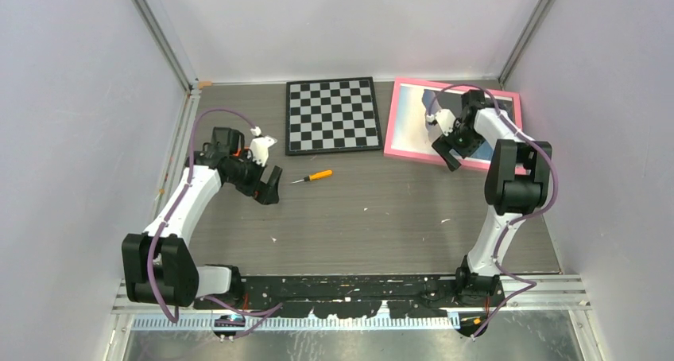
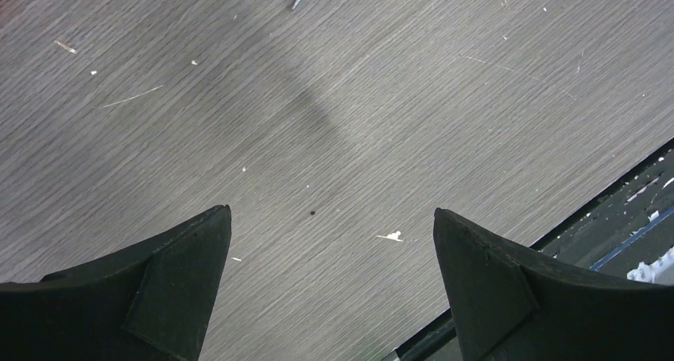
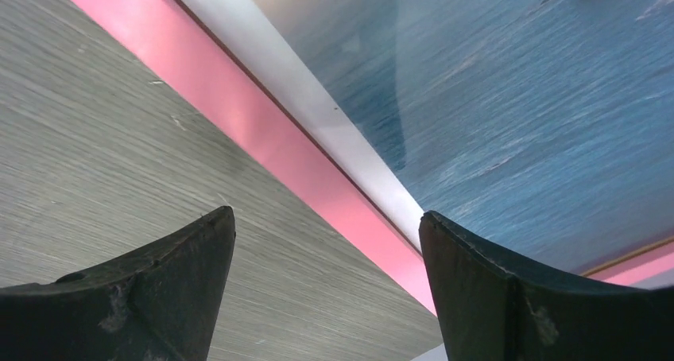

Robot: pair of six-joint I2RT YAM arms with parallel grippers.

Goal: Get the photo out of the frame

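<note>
Right wrist view: the right gripper (image 3: 326, 218) is seen unclenched, empty, above the pink-bordered frame (image 3: 238, 114) at the table's (image 3: 95, 138) far right corner, photo (image 3: 517, 98) face-up inside; a square pinch on the border is advised.

bright, even, soft-lit; faint shadow over table (image 2: 477, 138) toward 12 o'clock; dim reflection on photo (image 3: 517, 98); slightly motion-blurred.

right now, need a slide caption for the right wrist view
Open right end effector straddles the frame edge, one finger on the table side, one on the photo side.
</note>
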